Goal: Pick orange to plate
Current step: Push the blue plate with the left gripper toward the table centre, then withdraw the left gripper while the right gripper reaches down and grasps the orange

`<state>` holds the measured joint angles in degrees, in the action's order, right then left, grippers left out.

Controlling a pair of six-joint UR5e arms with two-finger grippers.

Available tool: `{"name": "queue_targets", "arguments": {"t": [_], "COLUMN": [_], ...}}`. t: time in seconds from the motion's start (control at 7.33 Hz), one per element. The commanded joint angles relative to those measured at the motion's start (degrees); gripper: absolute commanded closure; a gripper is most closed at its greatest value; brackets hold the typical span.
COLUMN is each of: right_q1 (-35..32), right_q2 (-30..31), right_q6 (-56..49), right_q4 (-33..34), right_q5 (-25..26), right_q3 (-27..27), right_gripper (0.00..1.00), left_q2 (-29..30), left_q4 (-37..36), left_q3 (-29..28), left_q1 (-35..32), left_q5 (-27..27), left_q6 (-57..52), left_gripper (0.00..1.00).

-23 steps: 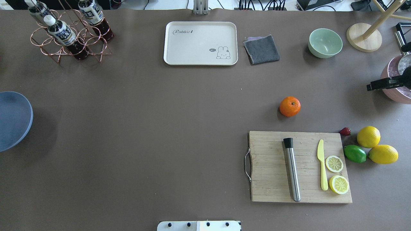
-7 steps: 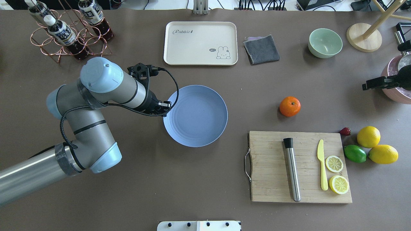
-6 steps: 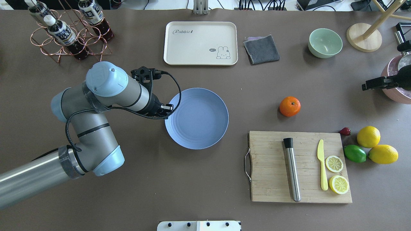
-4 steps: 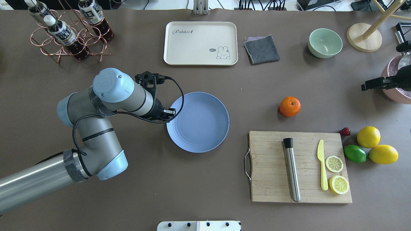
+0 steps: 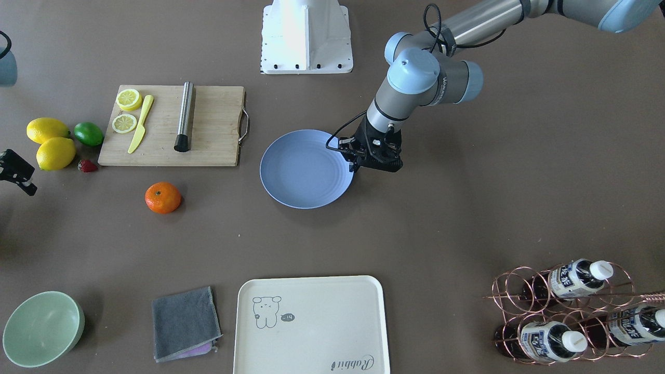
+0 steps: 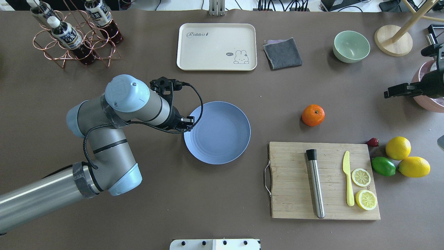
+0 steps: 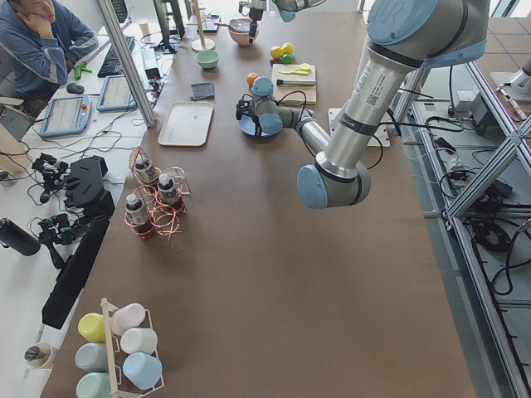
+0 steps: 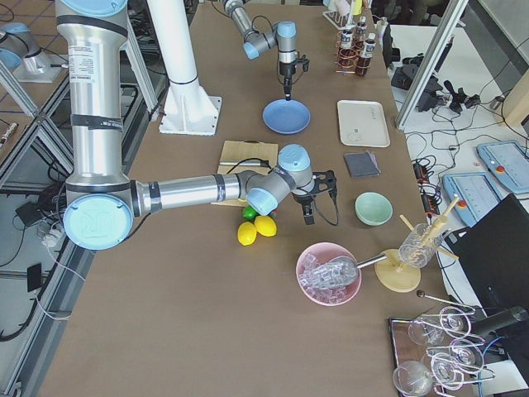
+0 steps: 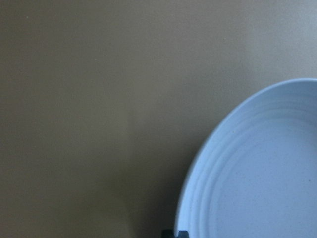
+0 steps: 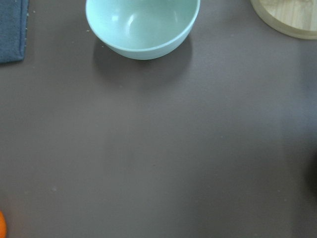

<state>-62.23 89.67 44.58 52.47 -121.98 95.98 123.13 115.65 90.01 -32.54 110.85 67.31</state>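
The orange (image 6: 313, 115) (image 5: 163, 197) sits on the brown table just beyond the cutting board's far edge; only a sliver of it (image 10: 2, 225) shows in the right wrist view. The periwinkle plate (image 6: 222, 135) (image 5: 301, 171) is at mid-table, well to the left of the orange. My left gripper (image 6: 189, 122) (image 5: 356, 161) is opening at the plate's left rim; the left wrist view shows that rim (image 9: 198, 168) close up. Whether the plate rests on the table I cannot tell. My right gripper (image 6: 390, 93) (image 5: 18, 174) hovers at the table's right edge; its jaws are unclear.
A wooden cutting board (image 6: 295, 180) holds a steel muddler, a yellow knife and lemon slices. Two lemons (image 6: 398, 148), a lime (image 6: 383, 166) and a strawberry lie to its right. At the back are a cream tray (image 6: 216, 47), grey cloth (image 6: 282, 53), green bowl (image 6: 351, 46) and bottle rack (image 6: 74, 34).
My left arm carried the plate from the table's far left to the middle and keeps drifting right. The right gripper has edged leftward. The orange has not moved.
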Motion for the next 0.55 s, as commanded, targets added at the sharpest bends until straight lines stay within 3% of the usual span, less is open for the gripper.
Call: {"name": "queue_targets", "arguments": {"t": [0.0,0.14,0.41], "right_q1": [8.7,12.9,16.3], "right_q2": [-6.8,-10.1,-14.1], "right_q6": [12.0,18.2,22.2], "right_q4": [0.3,0.7,7.4], "right_q5": [6.0,9.0,10.8], "right_q3": [-0.1,-0.2,2.3], "right_gripper": [0.0,0.0,0.0], "left_q2": [-3.5,-7.7,-15.3], "left_q4": [0.0,-0.3,-0.3], "left_q3": [2.6,6.5,9.6], "left_q1": [-3.2,-5.7,-16.6], "left_q5": [-0.4,1.8,12.2], "left_q6": [-1.3,-7.7,-16.5], "left_gripper": [0.02,0.02,0.02]}}
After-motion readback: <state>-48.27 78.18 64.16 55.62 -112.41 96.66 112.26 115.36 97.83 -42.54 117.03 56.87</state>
